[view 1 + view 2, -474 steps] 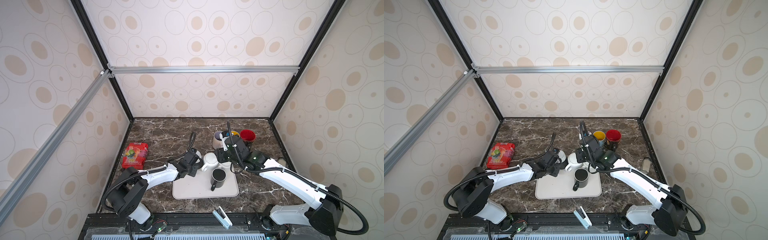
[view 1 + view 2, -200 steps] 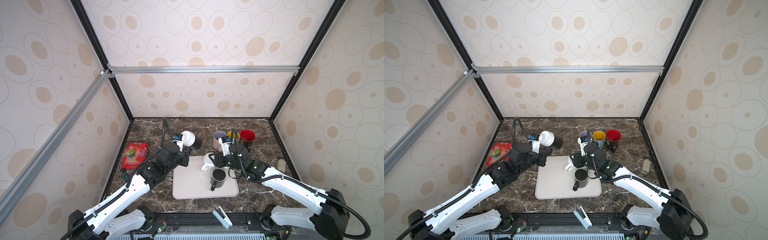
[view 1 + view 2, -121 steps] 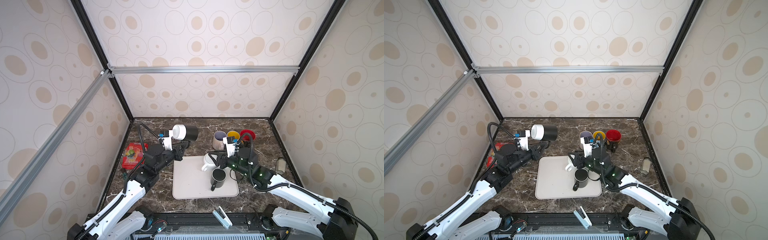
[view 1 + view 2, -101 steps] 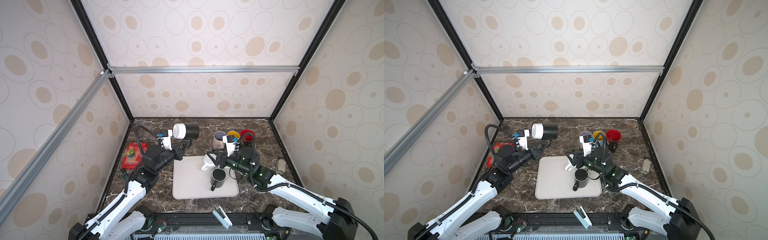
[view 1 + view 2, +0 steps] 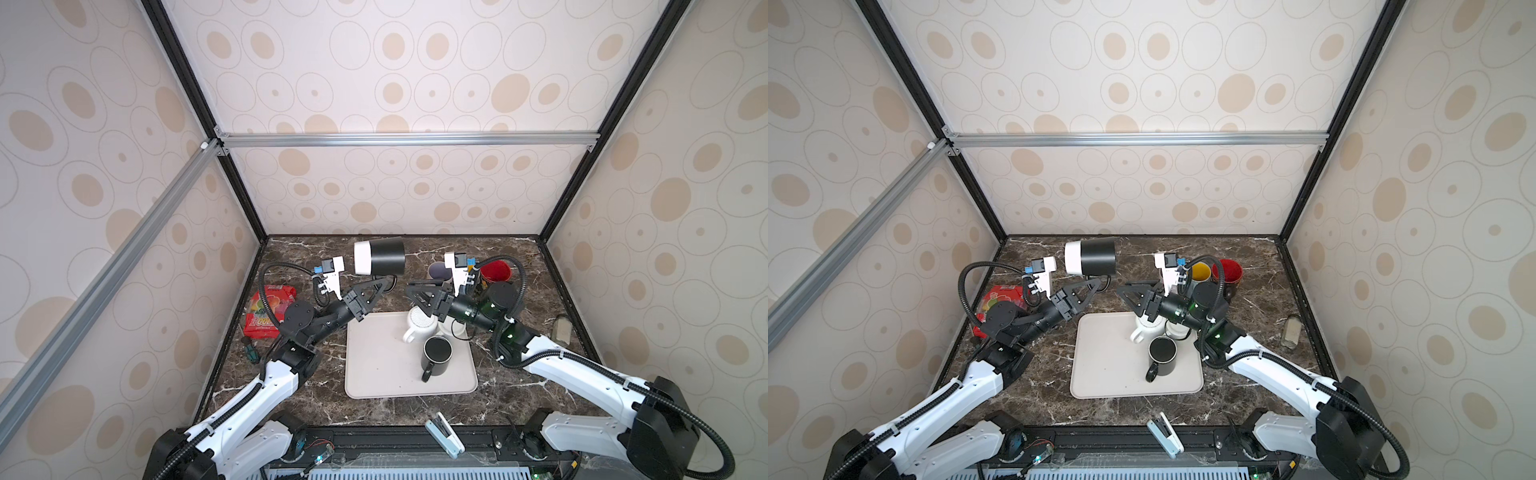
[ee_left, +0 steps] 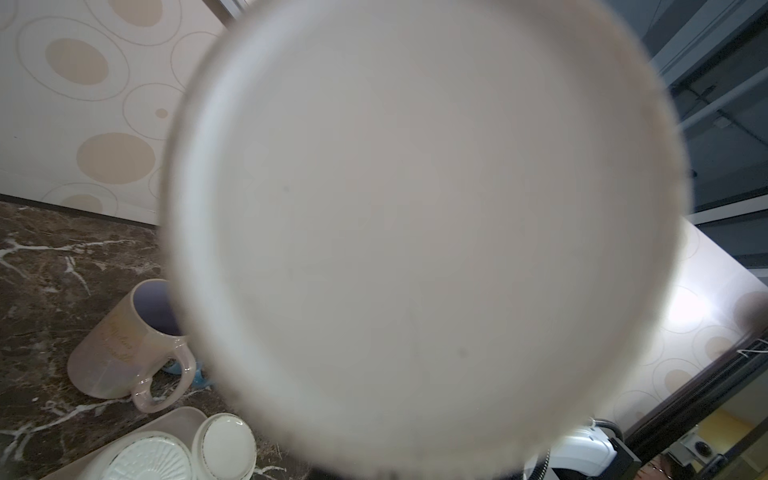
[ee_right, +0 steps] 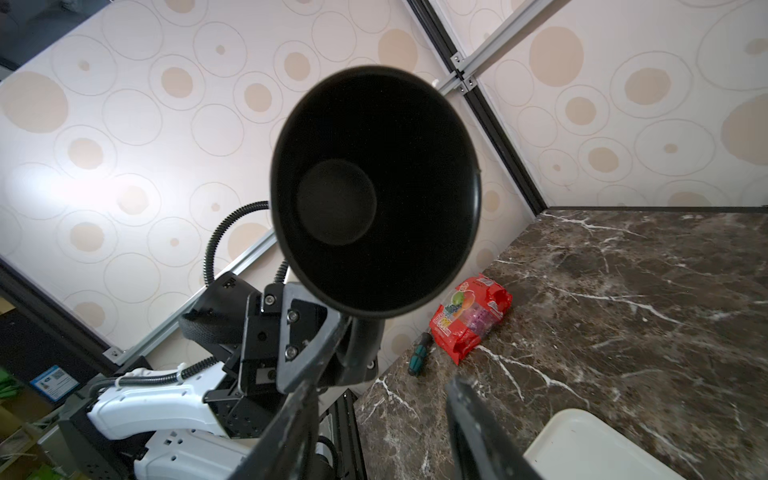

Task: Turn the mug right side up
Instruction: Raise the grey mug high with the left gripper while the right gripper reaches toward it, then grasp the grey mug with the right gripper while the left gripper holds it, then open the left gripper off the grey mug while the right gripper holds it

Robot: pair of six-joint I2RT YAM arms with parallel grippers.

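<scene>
i have the mug point(image 5: 379, 262) clamped by its handle in my left gripper point(image 5: 384, 283), jaws closed tight on it, lifted clear above the table point(image 5: 528, 266) at about 11 o'clock from the tray point(image 5: 374, 374). it lies on its side in the air, white base toward my left wrist camera and dark mouth toward my right gripper point(image 5: 419, 286); holding the handle leaves the body free to be taken. my right jaws stand partly open and empty, facing the mouth from 3 o'clock, ready, i judge, to take the mug for the final turn.
</scene>
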